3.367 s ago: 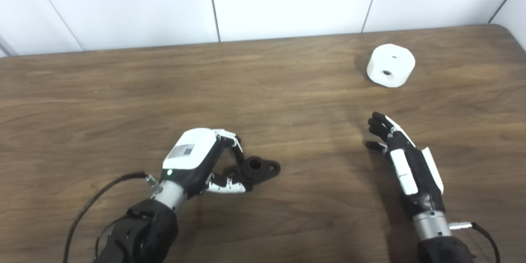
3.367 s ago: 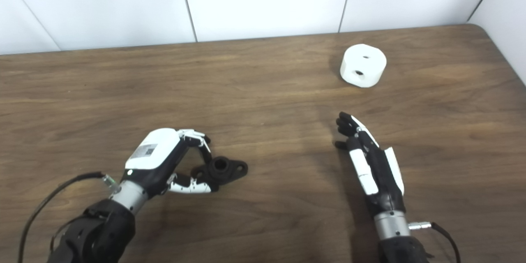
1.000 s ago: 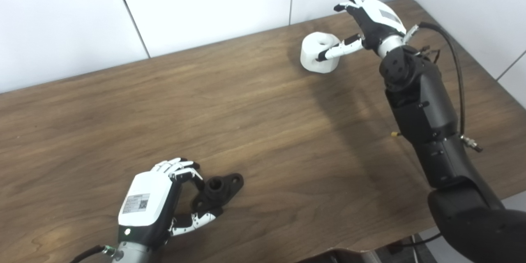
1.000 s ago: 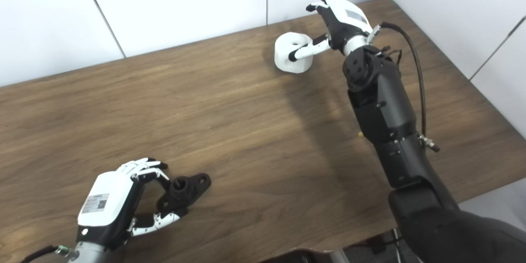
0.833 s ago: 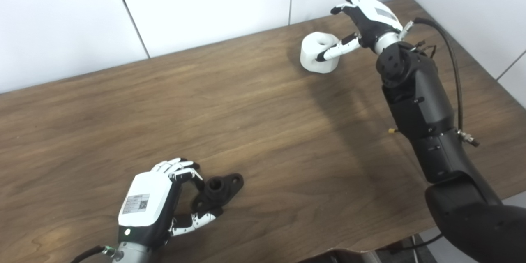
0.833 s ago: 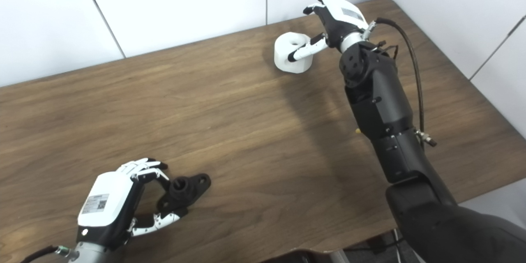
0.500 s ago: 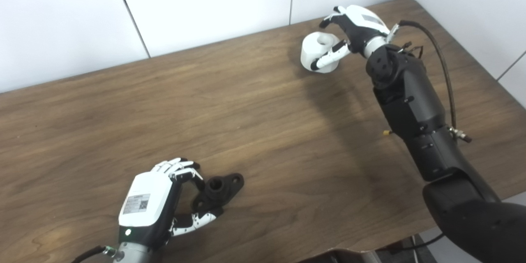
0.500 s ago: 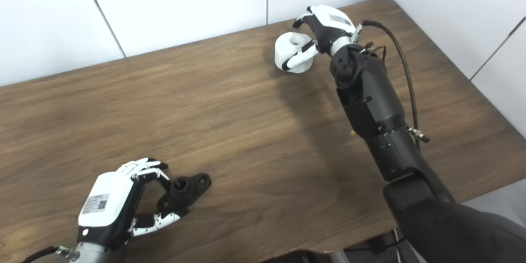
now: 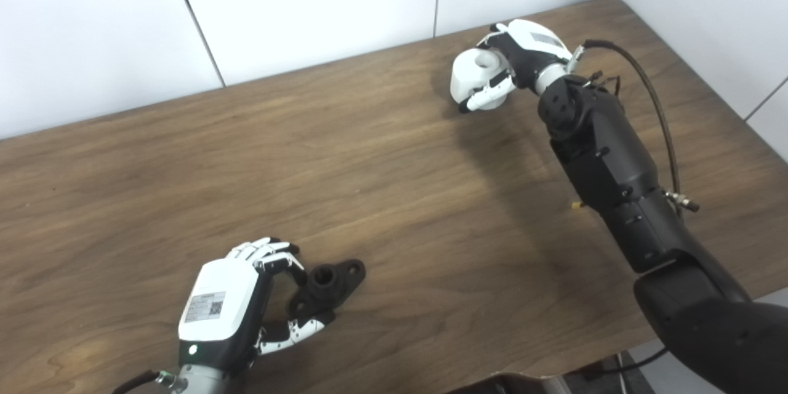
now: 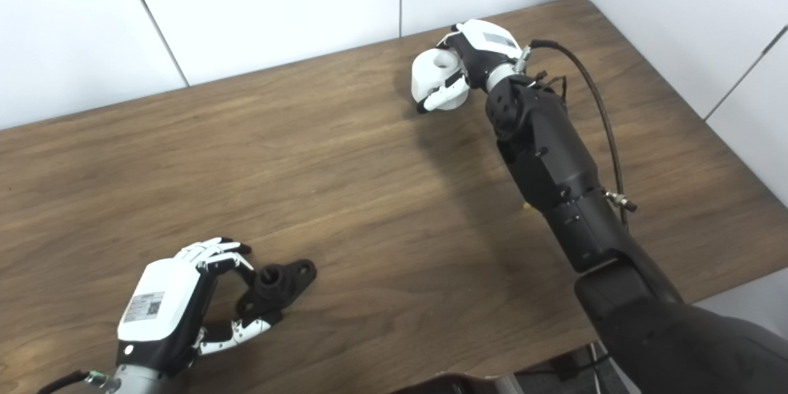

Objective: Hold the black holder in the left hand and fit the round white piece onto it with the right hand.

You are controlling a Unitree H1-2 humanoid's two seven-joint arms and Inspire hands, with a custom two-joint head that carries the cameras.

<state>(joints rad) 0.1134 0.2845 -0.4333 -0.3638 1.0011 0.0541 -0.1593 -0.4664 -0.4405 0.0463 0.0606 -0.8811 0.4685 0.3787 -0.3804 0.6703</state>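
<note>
Hiding white piece (image 9: 475,71), right hand (image 9: 514,58)

Both head cameras look steeply down from above the near edge of the table (image 9: 400,154), set side by side, sharing nearly the whole tabletop from the white wall panels at the frame's top to the arms entering at the bottom.

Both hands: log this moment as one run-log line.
left hand: shut on black holder, on table | right hand: shut on round white piece, far edge | fitting: not yet begun
</note>
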